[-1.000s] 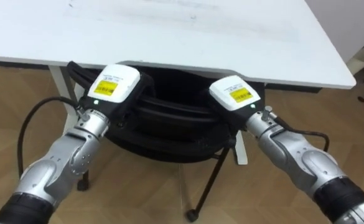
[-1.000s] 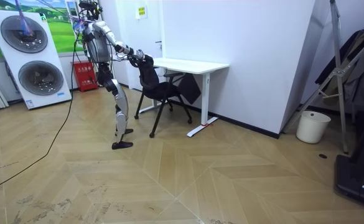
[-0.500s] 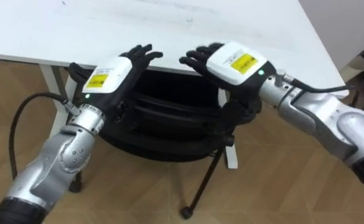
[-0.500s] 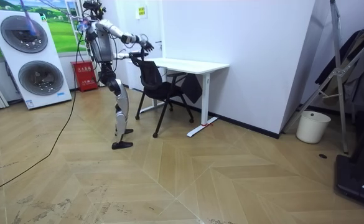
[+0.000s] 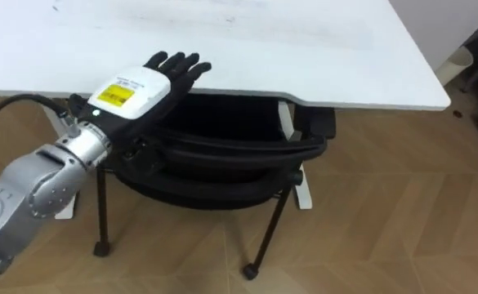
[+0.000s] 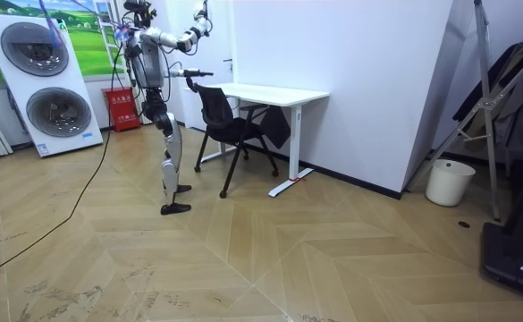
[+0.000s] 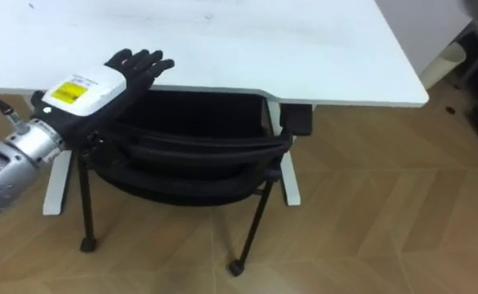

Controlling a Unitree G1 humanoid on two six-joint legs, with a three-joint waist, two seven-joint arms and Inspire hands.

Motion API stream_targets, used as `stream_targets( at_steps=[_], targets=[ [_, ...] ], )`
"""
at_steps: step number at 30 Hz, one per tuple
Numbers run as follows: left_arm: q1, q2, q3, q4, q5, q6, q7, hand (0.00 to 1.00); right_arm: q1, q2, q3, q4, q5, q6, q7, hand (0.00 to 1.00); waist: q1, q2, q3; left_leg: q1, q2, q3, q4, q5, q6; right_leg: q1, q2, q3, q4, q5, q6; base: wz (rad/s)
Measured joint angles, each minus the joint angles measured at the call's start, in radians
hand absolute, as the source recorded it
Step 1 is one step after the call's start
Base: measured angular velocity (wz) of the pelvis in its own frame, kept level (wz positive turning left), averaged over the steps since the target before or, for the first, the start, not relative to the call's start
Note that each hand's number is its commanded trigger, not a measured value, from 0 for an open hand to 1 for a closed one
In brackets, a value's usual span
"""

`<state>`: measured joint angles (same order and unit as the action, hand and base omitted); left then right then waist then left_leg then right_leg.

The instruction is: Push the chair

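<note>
Herringbone wood floor (image 5: pixel 386 220) runs beneath a white desk (image 5: pixel 320 57) that takes the 12 o'clock side of the eye views. In the room view, stacked washers (image 6: pixel 46 80) stand at 10 o'clock with a red box (image 6: pixel 122 109) beside them, and a white bin (image 6: pixel 448 182) sits at 3 o'clock. The black chair (image 5: pixel 222 159) is at centre, its seat tucked under the desk and its backrest along the desk's near edge. At 10 o'clock the left hand (image 5: pixel 145 82) lies flat and open, fingers straight and side by side, over the backrest's left end. Whether it touches the chair I cannot tell. The yellow label (image 5: pixel 113 95) on its back has print too small to read. The robot stands behind the chair, with its right hand (image 6: pixel 204 11) raised high at 11 o'clock in the room view, too small there to judge its state.
</note>
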<state>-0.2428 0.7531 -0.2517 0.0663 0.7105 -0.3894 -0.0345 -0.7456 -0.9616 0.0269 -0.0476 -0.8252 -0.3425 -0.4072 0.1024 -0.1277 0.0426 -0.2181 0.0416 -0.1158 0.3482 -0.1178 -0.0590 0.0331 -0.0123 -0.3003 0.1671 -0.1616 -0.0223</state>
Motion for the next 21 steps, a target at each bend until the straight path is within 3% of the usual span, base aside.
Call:
stream_targets(
  at_steps=[1, 2, 4, 5, 6, 7, 9, 10, 11, 12, 13, 15, 16, 18, 19, 21],
  targets=[
    [0.0, 0.005, 0.005, -0.001, 0.0, -0.015, 0.0, 0.0, 0.019, -0.006, -0.04, -0.001, 0.001, -0.006, -0.021, 0.0, 0.004, 0.006, -0.0009, 0.001, 0.0, 0.003, 0.0, 0.0, 0.001, -0.001, -0.001, 0.003, 0.001, 0.001, 0.0, -0.12],
    [0.003, 0.015, 0.025, -0.001, 0.0, -0.052, 0.0, 0.0, 0.053, -0.024, -0.111, -0.002, 0.018, -0.009, -0.063, 0.0, 0.008, 0.021, -0.0025, 0.002, 0.0, 0.007, -0.003, 0.0, 0.002, -0.003, -0.002, 0.007, 0.0, 0.002, 0.002, -0.1],
    [0.047, 0.038, 0.125, -0.072, -0.005, -0.107, 0.001, 0.0, 0.125, -0.048, -0.24, -0.004, 0.087, -0.019, -0.121, 0.0, 0.011, 0.036, -0.0077, 0.002, -0.001, 0.013, -0.005, 0.002, 0.005, -0.012, -0.005, 0.01, 0.0, 0.002, 0.003, -0.04],
    [0.065, 0.035, 0.236, -0.122, -0.038, -0.129, 0.063, 0.0, 0.172, -0.054, -0.331, 0.001, 0.158, -0.028, -0.164, 0.0, 0.008, 0.044, -0.0122, 0.002, 0.0, 0.015, -0.006, 0.002, 0.005, -0.014, -0.006, 0.012, -0.002, 0.0, 0.005, 0.0],
    [0.065, 0.024, 0.383, -0.163, -0.103, -0.119, 0.177, 0.0, 0.216, -0.054, -0.404, 0.0, 0.237, -0.03, -0.209, 0.0, -0.016, 0.049, -0.0187, 0.003, 0.0, 0.017, -0.006, 0.001, 0.006, -0.013, -0.006, 0.014, -0.004, 0.0, 0.006, -0.05],
    [0.065, 0.023, 0.456, -0.177, -0.146, -0.111, 0.242, 0.0, 0.241, -0.054, -0.437, -0.002, 0.282, -0.034, -0.231, 0.0, -0.034, 0.052, -0.0244, 0.004, -0.001, 0.019, -0.006, 0.0, 0.008, -0.012, -0.008, 0.015, -0.005, 0.0, 0.006, -0.12],
    [0.105, 0.006, 0.741, -0.185, -0.356, -0.096, 0.481, 0.0, 0.397, -0.055, -0.604, 0.004, 0.436, -0.058, -0.289, 0.0, -0.104, 0.075, -0.05, 0.052, -0.005, 0.061, -0.035, -0.007, 0.018, 0.018, -0.021, 0.041, -0.013, 0.001, 0.016, -0.35],
    [0.133, 0.0, 0.81, -0.185, -0.413, -0.092, 0.525, 0.0, 0.448, -0.055, -0.65, 0.01, 0.488, -0.059, -0.298, 0.0, -0.107, 0.083, -0.057, 0.071, -0.006, 0.078, -0.046, -0.009, 0.022, 0.024, -0.025, 0.056, -0.012, -0.002, 0.02, -0.67],
    [0.208, -0.023, 0.946, -0.18, -0.508, -0.085, 0.59, 0.0, 0.555, -0.054, -0.749, 0.035, 0.577, -0.057, -0.316, 0.0, -0.126, 0.088, -0.0612, 0.111, -0.009, 0.116, -0.07, -0.013, 0.028, 0.04, -0.036, 0.082, -0.011, -0.007, 0.028, -0.76],
    [0.289, -0.05, 1.05, -0.155, -0.615, -0.072, 0.641, 0.0, 0.668, -0.042, -0.846, 0.055, 0.686, -0.046, -0.334, 0.0, -0.142, 0.108, -0.0691, 0.154, -0.015, 0.143, -0.097, -0.016, 0.032, 0.052, -0.047, 0.111, -0.001, -0.021, 0.034, -0.7],
    [0.329, -0.064, 1.091, -0.143, -0.671, -0.058, 0.66, 0.0, 0.718, -0.025, -0.893, 0.07, 0.74, -0.042, -0.342, 0.0, -0.152, 0.113, -0.0708, 0.168, -0.019, 0.151, -0.106, -0.017, 0.033, 0.054, -0.054, 0.116, 0.011, -0.032, 0.037, -0.49],
    [0.449, -0.138, 1.182, -0.12, -0.884, 0.007, 0.735, 0.0, 0.882, 0.097, -1.044, 0.105, 0.958, 0.002, -0.394, 0.0, -0.166, 0.117, -0.0683, 0.213, -0.022, 0.187, -0.116, -0.033, 0.034, 0.045, -0.066, 0.153, 0.078, -0.081, 0.039, -0.36],
    [0.471, -0.153, 1.192, -0.107, -0.941, 0.015, 0.754, 0.0, 0.912, 0.125, -1.069, 0.109, 1.021, 0.006, -0.405, 0.0, -0.166, 0.117, -0.0683, 0.217, -0.022, 0.193, -0.115, -0.036, 0.033, 0.041, -0.066, 0.16, 0.089, -0.087, 0.04, -0.28],
    [0.592, -0.207, 1.207, -0.04, -1.119, 0.019, 0.811, 0.0, 1.08, 0.244, -1.124, 0.168, 1.236, 0.001, -0.423, 0.0, -0.163, 0.115, -0.0659, 0.22, -0.018, 0.204, -0.123, -0.038, 0.031, 0.032, -0.063, 0.173, 0.096, -0.093, 0.037, -0.18],
    [0.616, -0.225, 1.208, -0.02, -1.167, 0.02, 0.815, 0.0, 1.121, 0.279, -1.12, 0.187, 1.295, 0.004, -0.42, 0.0, -0.158, 0.114, -0.0646, 0.223, -0.017, 0.209, -0.128, -0.039, 0.03, 0.029, -0.062, 0.179, 0.096, -0.093, 0.037, -0.24],
    [0.674, -0.29, 1.195, 0.123, -1.363, 0.023, 0.829, 0.0, 1.253, 0.458, -1.066, 0.264, 1.469, 0.018, -0.401, 0.0, -0.138, 0.116, -0.0609, 0.219, -0.014, 0.219, -0.129, -0.045, 0.028, 0.022, -0.059, 0.192, 0.096, -0.093, 0.037, -0.16]
  ],
)
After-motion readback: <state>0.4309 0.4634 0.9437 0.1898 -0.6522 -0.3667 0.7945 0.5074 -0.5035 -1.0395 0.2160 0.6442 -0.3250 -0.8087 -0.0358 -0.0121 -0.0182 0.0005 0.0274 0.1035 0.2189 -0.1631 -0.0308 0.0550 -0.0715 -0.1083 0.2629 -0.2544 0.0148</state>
